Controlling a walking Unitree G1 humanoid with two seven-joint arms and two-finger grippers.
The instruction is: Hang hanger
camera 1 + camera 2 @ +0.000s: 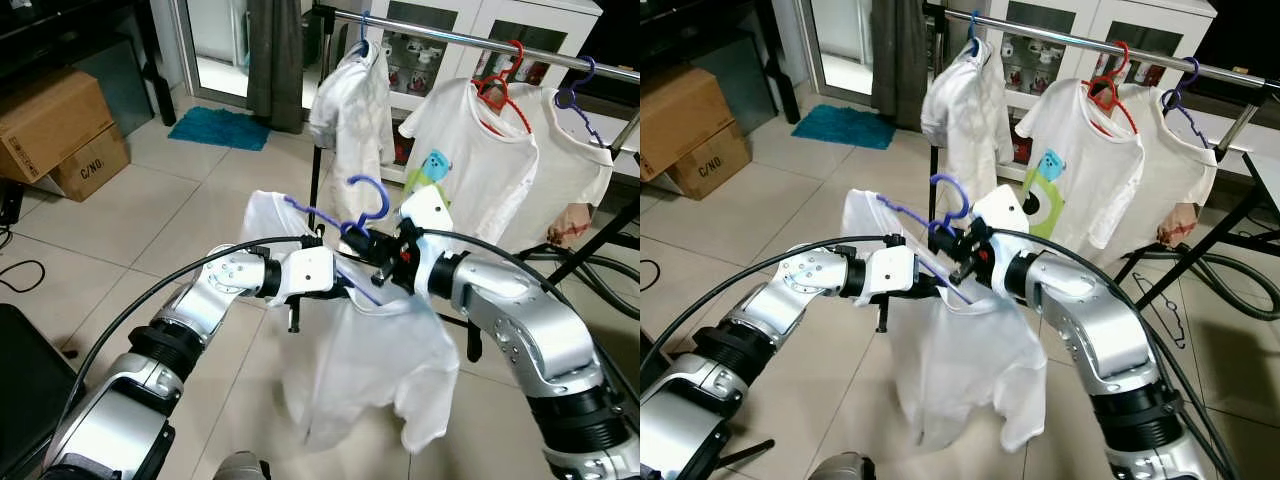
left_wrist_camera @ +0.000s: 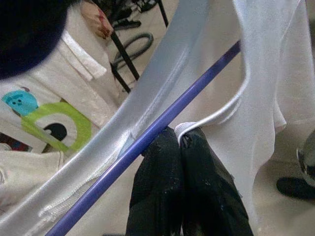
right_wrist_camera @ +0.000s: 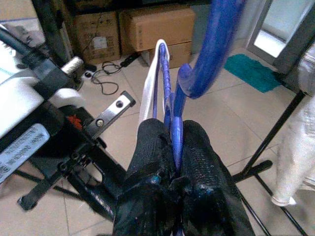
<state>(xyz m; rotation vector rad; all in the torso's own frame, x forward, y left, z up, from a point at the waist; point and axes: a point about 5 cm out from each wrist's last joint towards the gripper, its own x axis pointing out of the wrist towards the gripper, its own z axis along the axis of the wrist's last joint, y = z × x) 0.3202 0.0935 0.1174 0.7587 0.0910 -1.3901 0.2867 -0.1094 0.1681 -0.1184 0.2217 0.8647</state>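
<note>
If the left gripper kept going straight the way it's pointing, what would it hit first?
Probably the white shirt on the purple hanger, right in front of its fingers. Depth is hard to judge.
</note>
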